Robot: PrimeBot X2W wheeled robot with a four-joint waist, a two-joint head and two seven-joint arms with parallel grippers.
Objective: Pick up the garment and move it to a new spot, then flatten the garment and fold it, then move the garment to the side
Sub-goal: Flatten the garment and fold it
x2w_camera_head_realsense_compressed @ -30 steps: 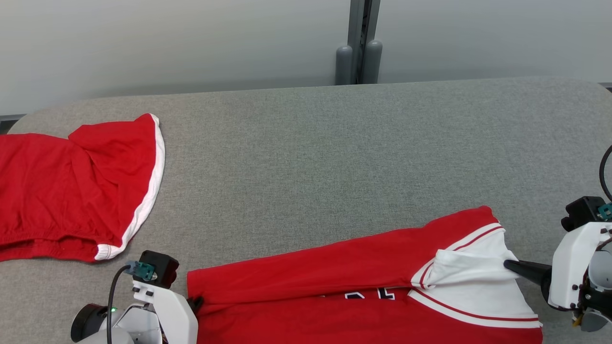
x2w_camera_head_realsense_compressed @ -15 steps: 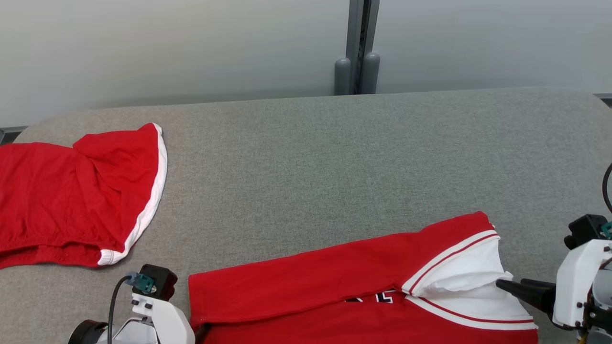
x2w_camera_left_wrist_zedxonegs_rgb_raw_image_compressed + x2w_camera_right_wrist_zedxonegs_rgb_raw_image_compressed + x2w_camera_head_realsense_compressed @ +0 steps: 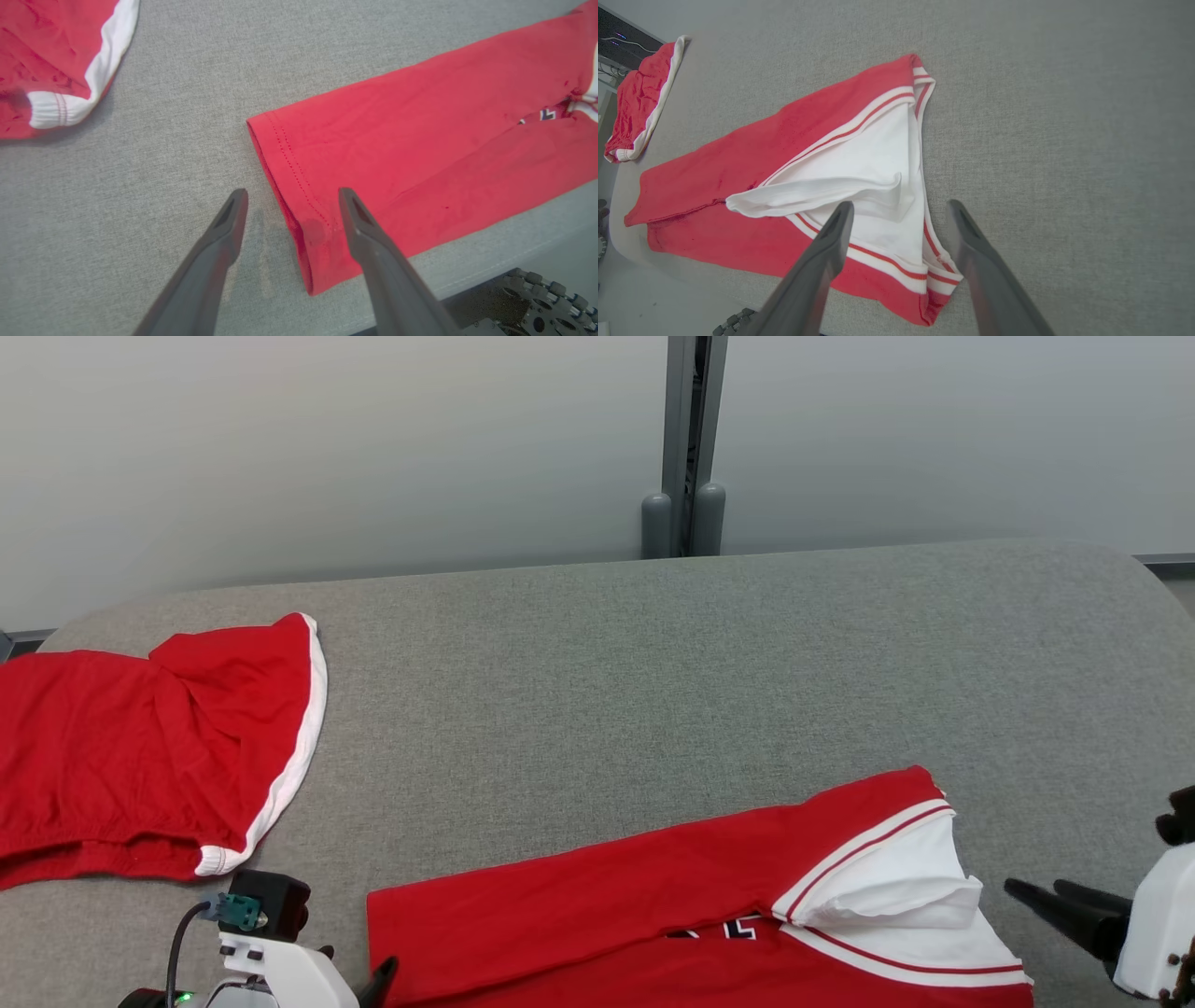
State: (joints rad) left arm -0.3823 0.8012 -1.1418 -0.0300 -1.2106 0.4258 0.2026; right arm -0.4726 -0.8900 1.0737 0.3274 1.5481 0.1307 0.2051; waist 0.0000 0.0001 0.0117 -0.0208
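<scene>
Two grippers, both w/ jaws apart, nothing held. Red garment (image 3: 653, 905) w/ white, red-striped trim lies folded lengthwise at near edge of grey table (image 3: 607, 691), centre to right in head view. L gripper (image 3: 292, 191) is at its hemmed left end: one finger over red cloth, other over bare table just beside the hem; can't tell if touching. R gripper (image 3: 900, 203) is at the right end, one finger over the rumpled white part, other over table; in head view its tips sit just beside the garment, apart from it. Red shorts (image 3: 140, 756) w/ white edging lie far left, well apart.
</scene>
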